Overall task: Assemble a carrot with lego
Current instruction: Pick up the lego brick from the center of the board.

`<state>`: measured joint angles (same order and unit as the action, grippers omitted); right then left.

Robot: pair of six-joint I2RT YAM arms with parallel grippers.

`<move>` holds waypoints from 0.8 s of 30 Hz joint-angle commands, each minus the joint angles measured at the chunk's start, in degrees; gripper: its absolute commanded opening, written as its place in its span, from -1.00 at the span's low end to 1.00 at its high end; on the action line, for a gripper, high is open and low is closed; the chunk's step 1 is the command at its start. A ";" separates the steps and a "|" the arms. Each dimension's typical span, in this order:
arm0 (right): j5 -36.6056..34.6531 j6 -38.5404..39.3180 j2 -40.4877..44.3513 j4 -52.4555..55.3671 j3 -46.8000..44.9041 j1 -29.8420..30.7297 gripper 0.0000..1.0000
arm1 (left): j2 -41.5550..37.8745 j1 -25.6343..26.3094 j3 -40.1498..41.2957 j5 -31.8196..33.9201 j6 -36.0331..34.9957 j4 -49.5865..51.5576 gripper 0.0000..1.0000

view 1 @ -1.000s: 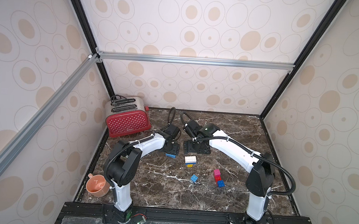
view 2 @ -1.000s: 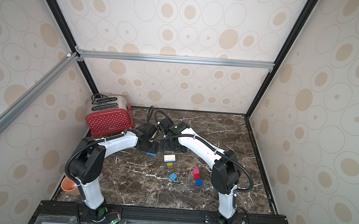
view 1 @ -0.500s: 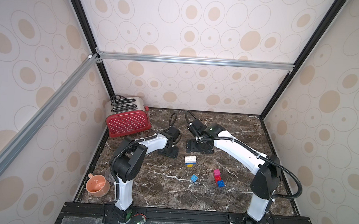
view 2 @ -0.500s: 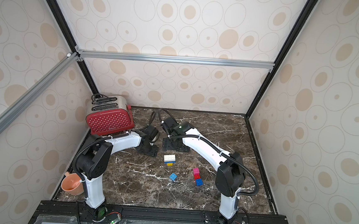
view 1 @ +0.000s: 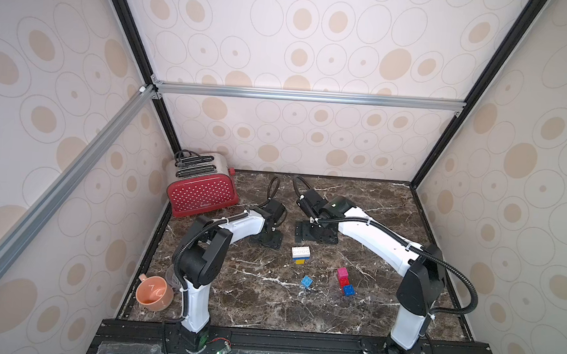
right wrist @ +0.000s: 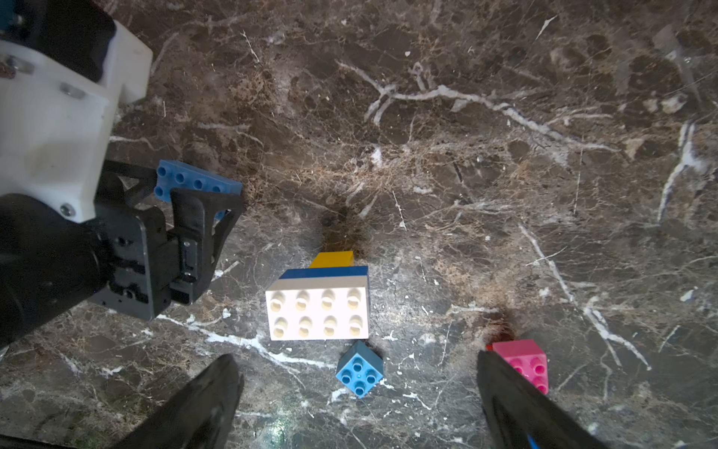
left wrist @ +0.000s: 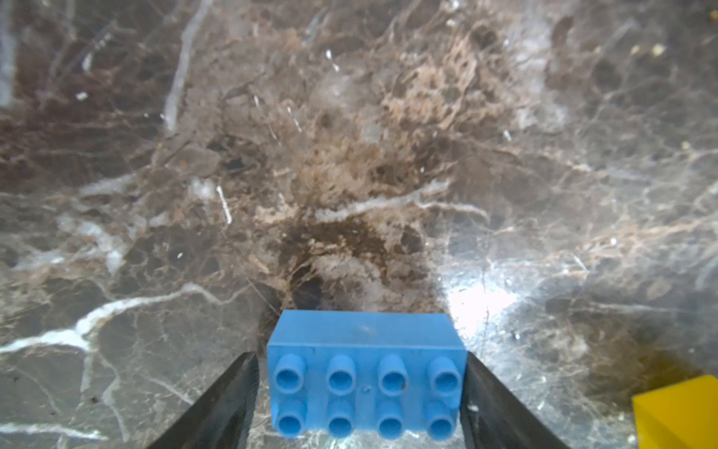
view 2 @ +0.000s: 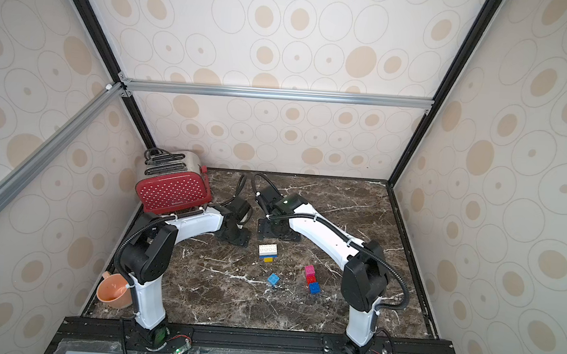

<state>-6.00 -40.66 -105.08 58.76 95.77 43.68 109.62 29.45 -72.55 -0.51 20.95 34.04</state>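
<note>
Bracketing blue 2x4 brick end-to-end with my left fingers, near the white-topped carrot stack; whether clamped, cannot tell. My right fingers gape empty. Brick judged light, rigid, slick: hold end faces.

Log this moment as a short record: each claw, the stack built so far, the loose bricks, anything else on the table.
left claw: closing on the long blue brick, beside the stack, not touching it
right claw: open, empty
stack: yellow, blue and white bricks joined, resting on the marble table
loose: small blue brick; pink-red-blue cluster, joined or only touching, cannot tell
bystanders: red toaster, orange cup
</note>
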 commanded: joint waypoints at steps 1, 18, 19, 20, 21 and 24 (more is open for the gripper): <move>-0.08 -0.54 1.73 0.68 -0.84 -0.48 0.96 | -0.40 0.41 -2.13 0.89 -1.09 1.82 0.55; 2.72 -0.34 5.56 -3.41 -6.40 -3.03 0.96 | -6.36 0.52 -0.90 0.73 4.37 5.57 0.22; 3.76 -0.07 6.33 -4.53 -7.69 -3.81 0.96 | -7.66 0.54 -0.42 0.41 5.80 5.88 0.21; 5.04 0.25 6.98 -5.53 -9.05 -4.60 0.96 | -8.88 0.53 -0.10 -0.14 7.09 6.24 0.20; 6.61 0.64 7.79 -6.68 -10.71 -5.66 0.96 | -10.30 0.75 0.32 -0.59 8.80 6.75 0.18; 9.97 2.04 9.40 -9.32 -14.70 -8.36 0.97 | -14.29 2.26 0.59 -0.31 13.93 9.16 0.11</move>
<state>0.08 -39.90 -97.65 52.18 83.79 37.32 99.33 30.15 -71.90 -1.04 28.56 38.83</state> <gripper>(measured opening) 0.982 0.658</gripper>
